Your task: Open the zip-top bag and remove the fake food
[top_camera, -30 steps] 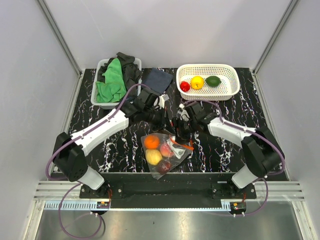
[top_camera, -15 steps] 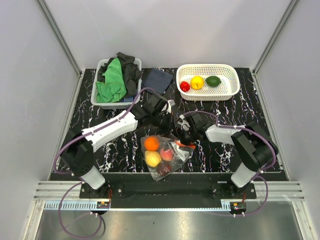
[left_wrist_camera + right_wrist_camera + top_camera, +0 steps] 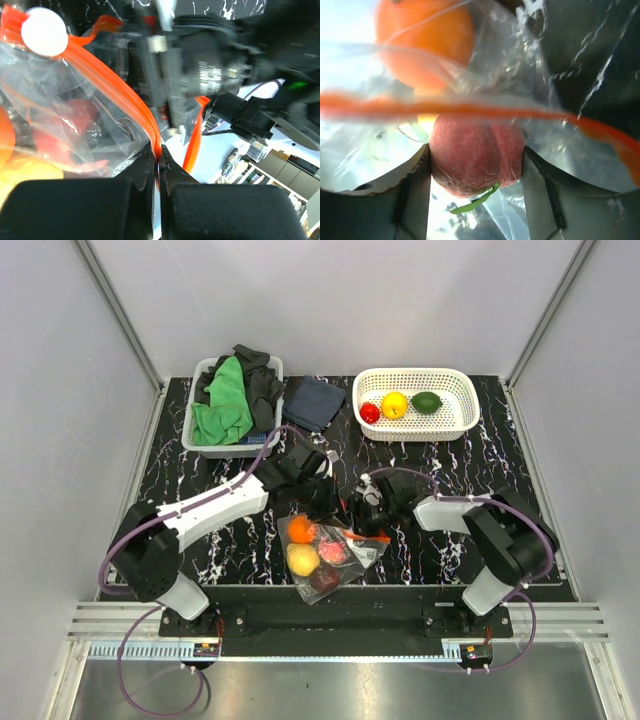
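Lying lower centre on the tabletop (image 3: 240,552), the bag (image 3: 325,558) is met at its upper edge by both tools. The left tool (image 3: 159,161) is pinched shut on the zip strip (image 3: 125,95); the right tool (image 3: 475,170), just rightward, is clamped round a pink fruit (image 3: 470,145).

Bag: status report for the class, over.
Left gripper shut on zip strip of bag. Right gripper: jaws flank peach, grip unclear. Fruit inside bag.
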Available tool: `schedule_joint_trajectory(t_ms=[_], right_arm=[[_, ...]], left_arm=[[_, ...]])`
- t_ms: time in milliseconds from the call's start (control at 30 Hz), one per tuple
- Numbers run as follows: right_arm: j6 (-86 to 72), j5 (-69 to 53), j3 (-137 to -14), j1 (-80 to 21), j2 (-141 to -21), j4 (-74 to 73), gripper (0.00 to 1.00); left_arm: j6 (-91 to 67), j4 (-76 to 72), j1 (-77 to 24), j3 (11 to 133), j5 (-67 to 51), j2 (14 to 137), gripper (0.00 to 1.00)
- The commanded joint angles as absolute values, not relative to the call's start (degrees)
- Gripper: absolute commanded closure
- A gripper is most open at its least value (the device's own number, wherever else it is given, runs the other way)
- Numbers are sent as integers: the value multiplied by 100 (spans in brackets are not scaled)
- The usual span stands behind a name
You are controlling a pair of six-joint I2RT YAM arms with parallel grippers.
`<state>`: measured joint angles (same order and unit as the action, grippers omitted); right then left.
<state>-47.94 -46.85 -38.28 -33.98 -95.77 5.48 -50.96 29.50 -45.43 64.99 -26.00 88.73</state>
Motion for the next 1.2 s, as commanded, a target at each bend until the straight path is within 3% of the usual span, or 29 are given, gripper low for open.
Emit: schedule_joint_trajectory(t_ms=[0,267,600,900,1167], right_arm=[[-4685,-4413,-4245,-3445,-8641,-243,83],[-3342,-3175,-5711,-3401,-7963,-3020,91],[-3015,-2268,-7759,-2498,-8314,-3902,99],[-2733,-1003,-9851,-1293,-10088,-3700,100],[-3234,-843,-11566,-63,-12136,-3709,97]], left_arm=[[-4844,2970,-4448,6390,-2347,8534,100],[-3974,3392,-3807,6407,-2478,8367,100],[-2427,4218,-3375,7022,-2812,8876,100],[-1196,4957,-3252,7541,-2874,9000,100],[-809,4966,-3164,7374,-3015,8754,100]])
